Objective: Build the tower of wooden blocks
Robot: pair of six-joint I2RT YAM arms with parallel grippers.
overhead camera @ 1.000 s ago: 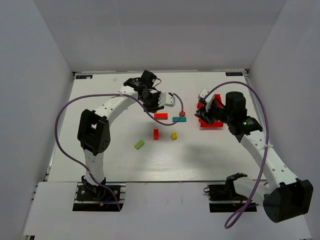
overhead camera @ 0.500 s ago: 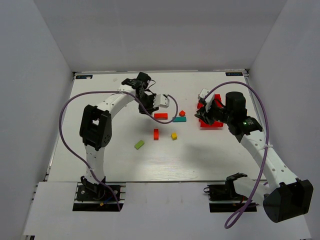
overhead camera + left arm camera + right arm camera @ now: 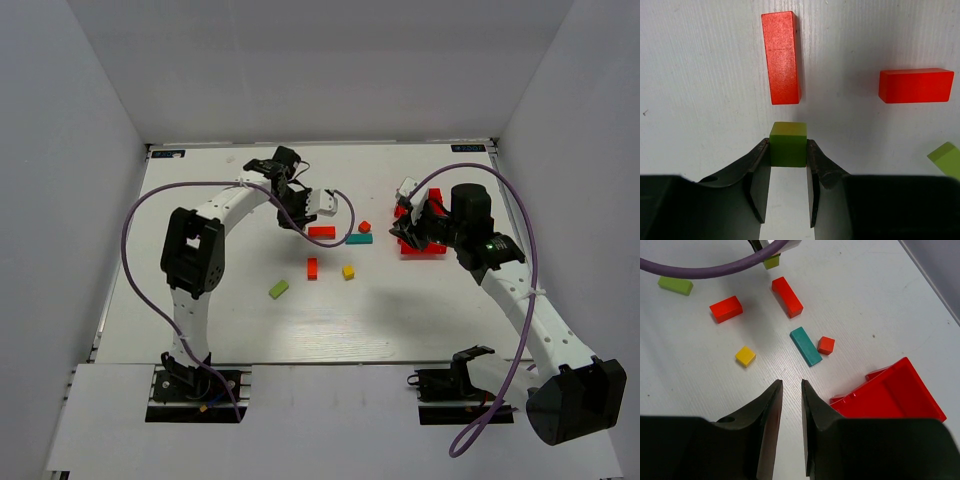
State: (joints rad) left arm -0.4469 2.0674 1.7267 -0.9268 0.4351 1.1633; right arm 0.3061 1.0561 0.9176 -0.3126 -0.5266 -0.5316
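White table [image 3: 220, 320]: left gripper [image 3: 788, 157] clamps green cube [image 3: 788, 143] near red bar [image 3: 782, 57]; right gripper [image 3: 791, 387] seemingly ajar, empty

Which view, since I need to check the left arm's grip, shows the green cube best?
The left wrist view: the green cube sits centred, pinched between the left gripper's fingers. The right wrist view catches only a small green patch of it at its top edge; in the top external view I cannot make it out.

White table [image 3: 400, 320], apparently grey walls [image 3: 320, 70]
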